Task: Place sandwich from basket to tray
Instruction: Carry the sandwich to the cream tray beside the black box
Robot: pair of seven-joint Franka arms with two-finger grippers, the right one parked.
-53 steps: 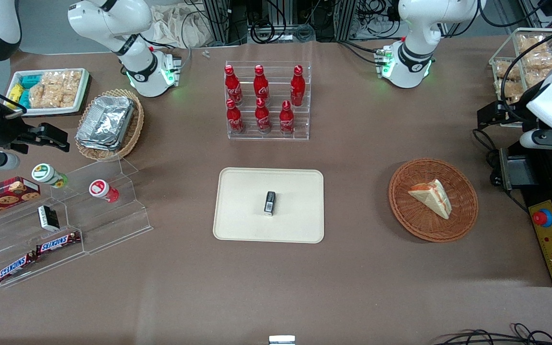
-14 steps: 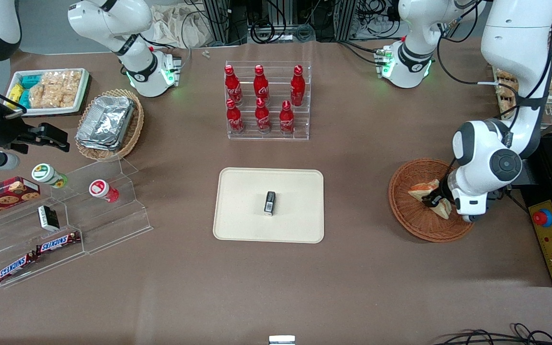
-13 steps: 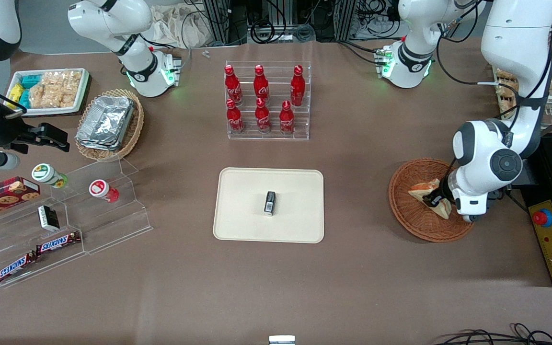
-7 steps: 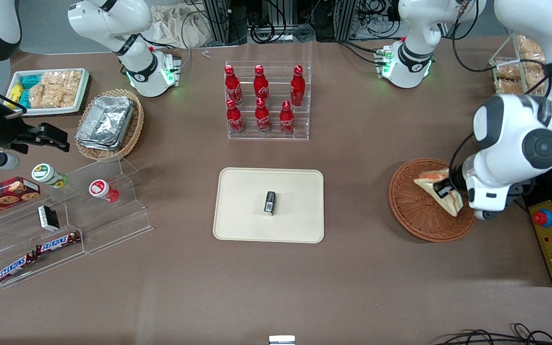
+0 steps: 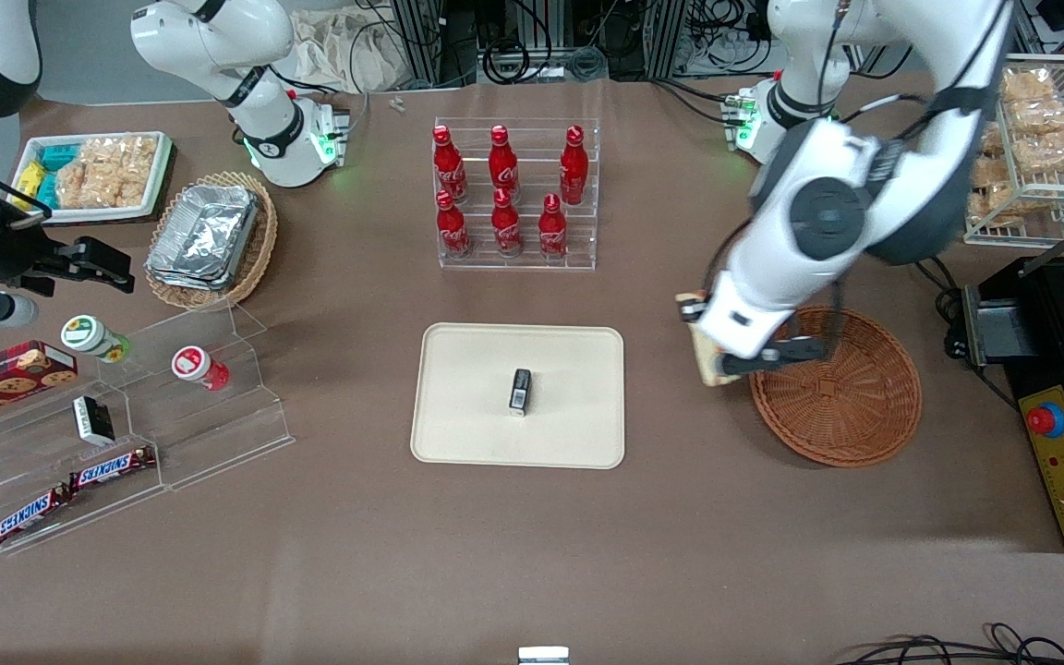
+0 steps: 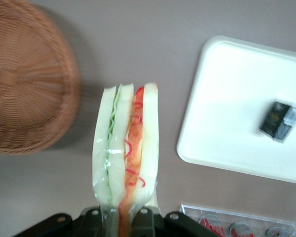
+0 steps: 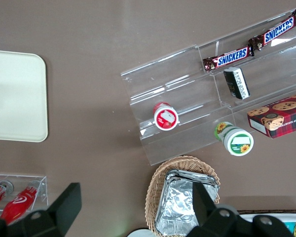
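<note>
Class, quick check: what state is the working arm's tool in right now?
Tool: closed on the sandwich, carried above the table between the basket and the tray.

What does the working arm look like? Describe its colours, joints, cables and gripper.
The left arm has glossy white rounded shells with dark grey joint bands and round grey joint caps. Black cables loop along it. A green light glows at its base. Its gripper is black.

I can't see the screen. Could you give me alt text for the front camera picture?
The working arm's gripper holds a sandwich in the air between an empty wicker basket and a cream tray. A small dark packet lies on the tray, on a brown table.
</note>
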